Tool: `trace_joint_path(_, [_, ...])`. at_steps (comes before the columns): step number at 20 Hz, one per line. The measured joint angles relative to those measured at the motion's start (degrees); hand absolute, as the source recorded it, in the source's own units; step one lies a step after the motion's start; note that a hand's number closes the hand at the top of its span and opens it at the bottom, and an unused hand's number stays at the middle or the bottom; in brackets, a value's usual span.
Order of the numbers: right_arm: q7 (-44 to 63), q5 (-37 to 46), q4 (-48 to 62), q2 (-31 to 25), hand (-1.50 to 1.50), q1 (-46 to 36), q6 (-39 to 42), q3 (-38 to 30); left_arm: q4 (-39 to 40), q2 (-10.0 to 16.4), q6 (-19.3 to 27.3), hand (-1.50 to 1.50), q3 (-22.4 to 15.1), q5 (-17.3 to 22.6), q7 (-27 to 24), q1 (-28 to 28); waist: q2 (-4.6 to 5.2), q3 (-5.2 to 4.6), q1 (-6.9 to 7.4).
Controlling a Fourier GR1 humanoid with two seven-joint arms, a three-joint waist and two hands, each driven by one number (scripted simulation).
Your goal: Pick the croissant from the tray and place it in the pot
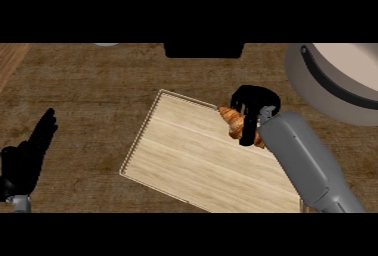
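Looking at the right hand (255,100), a bit right of centre in the frame: fingers (246,131) curled down and clamped on the croissant (233,122), right at the upper right edge of the wooden tray (184,165). Can't tell whether lifted clear of the wood or only just touching it. Reads like the grab step, with the carry over to the pot (325,95) in the upper right corner not yet done.

Stuff to worry about from here:

- Gripped across the middle, both pointy ends poking out. Curved, flaky shape, so probably easy to twist or slide out mid-swing.
- Could snag the tray's rim if dragged sideways instead of lifted straight up first, and shove the whole tray across the surface (81,85).
- Pot near but apart from the tray, wall seeming fairly tall. Risks clipping that wall with the knuckles or the pastry if swung across low, and knocking it free.
- Would land on the brown surface between tray and pot if let go early. Better to get fully over the opening before opening up.
- Grey forearm (310,165) lying over the tray's right side, so worth watching for a nudge there too.

Left hand (22,160) parked at the lower left, open with fingers straight up, well apart from everything. No trouble expected from that side.
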Motion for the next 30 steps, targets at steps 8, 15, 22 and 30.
trace_joint_path(8, [2.0,4.0,12.6,1.1,1.50,-7.7,-13.8,-7.0,2.3,-0.4,-0.6,0.00,0.6,-0.3,-1.4,-1.4,0.10,-0.01,0.29])
trace_joint_path(15, [5.7,12.2,11.9,-1.1,1.50,-12.2,-22.6,-5.1,2.6,-0.4,-0.8,0.00,1.2,-0.7,-2.0,-0.4,-0.22,-0.03,-0.07])
trace_joint_path(22, [13.1,20.3,4.2,-5.6,1.50,-16.9,-28.9,-4.1,2.0,-0.7,-0.7,0.00,1.5,-0.6,-1.3,-0.1,-0.54,-0.04,-0.84])
trace_joint_path(30, [13.2,19.7,-1.9,-8.7,1.50,-16.2,-36.0,-10.7,2.0,-0.6,-1.4,0.00,2.0,-0.9,-1.2,-0.3,-0.36,-0.02,-0.74])
